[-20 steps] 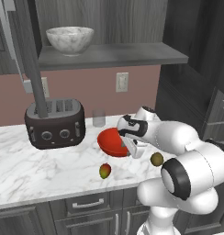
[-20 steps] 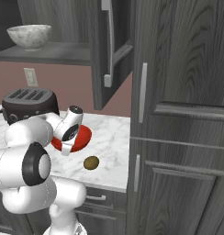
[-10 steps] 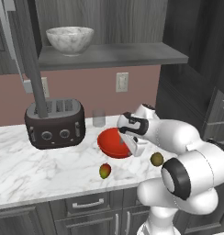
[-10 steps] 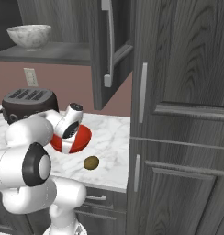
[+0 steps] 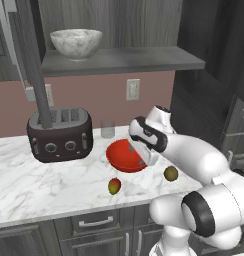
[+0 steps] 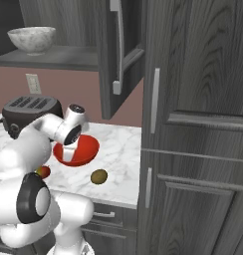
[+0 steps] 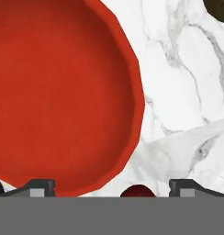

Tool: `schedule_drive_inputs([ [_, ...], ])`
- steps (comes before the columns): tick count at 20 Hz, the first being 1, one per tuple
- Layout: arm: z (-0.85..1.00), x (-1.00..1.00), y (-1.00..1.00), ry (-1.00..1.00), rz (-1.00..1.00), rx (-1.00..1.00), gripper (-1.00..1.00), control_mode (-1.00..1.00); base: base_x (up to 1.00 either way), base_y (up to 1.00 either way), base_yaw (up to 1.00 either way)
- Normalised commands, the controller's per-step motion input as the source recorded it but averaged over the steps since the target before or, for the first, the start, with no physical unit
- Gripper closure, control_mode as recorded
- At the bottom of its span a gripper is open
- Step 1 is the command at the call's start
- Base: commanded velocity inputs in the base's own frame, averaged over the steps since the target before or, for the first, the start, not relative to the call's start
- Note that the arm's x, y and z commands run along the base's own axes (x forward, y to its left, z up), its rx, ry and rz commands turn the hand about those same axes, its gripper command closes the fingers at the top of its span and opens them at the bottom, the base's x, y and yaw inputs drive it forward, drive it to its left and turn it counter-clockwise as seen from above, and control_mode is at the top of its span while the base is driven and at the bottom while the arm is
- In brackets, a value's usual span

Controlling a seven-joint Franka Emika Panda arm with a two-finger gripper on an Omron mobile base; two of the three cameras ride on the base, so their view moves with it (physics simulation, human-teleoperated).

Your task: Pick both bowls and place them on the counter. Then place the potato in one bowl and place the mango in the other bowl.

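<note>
The gripper (image 7: 111,186) hangs just over the near rim of the red bowl (image 7: 58,92), its two fingertips (image 7: 38,187) spread wide — one low at the bowl's edge, the other out over bare marble — and nothing is pinched between them. In the left base view the gripper (image 5: 143,156) sits at the right edge of the red bowl (image 5: 123,156), with the white arm reaching in from the lower right.

The red bowl rests on the counter (image 5: 54,180), open side up and with nothing inside it. Just to its right on the marble lies the potato (image 5: 170,173), close to the bowl but apart from it; the right base view shows the potato (image 6: 98,176) near the front of the red bowl (image 6: 86,149). At the top corner of the hand view a dark rounded edge (image 7: 219,10) is probably this same potato. The mango (image 5: 114,186) lies on the counter in front of the bowl, near the counter's front edge and a little to the left.

Further back stands a small clear glass (image 5: 108,128), and left of it a dark toaster (image 5: 60,136) by the wall. Above, on the dark grey shelf (image 5: 119,59), sits the marbled bowl (image 5: 76,43) — upright, well apart from everything on the counter. The right base view shows the marbled bowl (image 6: 32,40) on the same shelf, beside an open cabinet door (image 6: 121,55).
</note>
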Motion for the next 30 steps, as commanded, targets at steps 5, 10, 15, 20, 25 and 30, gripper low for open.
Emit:
schedule_drive_inputs([
  [5, 0.42, -0.31, 0.1, -0.14, 0.07, 0.0, -1.0, -1.0, 0.0, 0.0, 0.0],
  [10, 0.51, -0.28, 0.08, -0.17, 0.01, 0.0, -1.0, -1.0, 0.0, 0.0, 0.0],
  [15, 0.59, -0.19, 0.1, -0.08, 0.0, 0.0, -1.0, -1.0, 0.0, 0.0, 0.0],
  [20, 0.66, -0.1, 0.06, -0.04, 0.0, 0.0, -1.0, -1.0, 0.0, 0.0, 0.0],
  [25, 0.64, -0.03, 0.1, -0.06, 0.0, 0.0, -1.0, -1.0, 0.0, 0.0, 0.0],
  [30, 0.61, 0.0, 0.07, -0.2, 0.0, 0.01, -1.0, -1.0, 0.0, 0.0, 0.0],
])
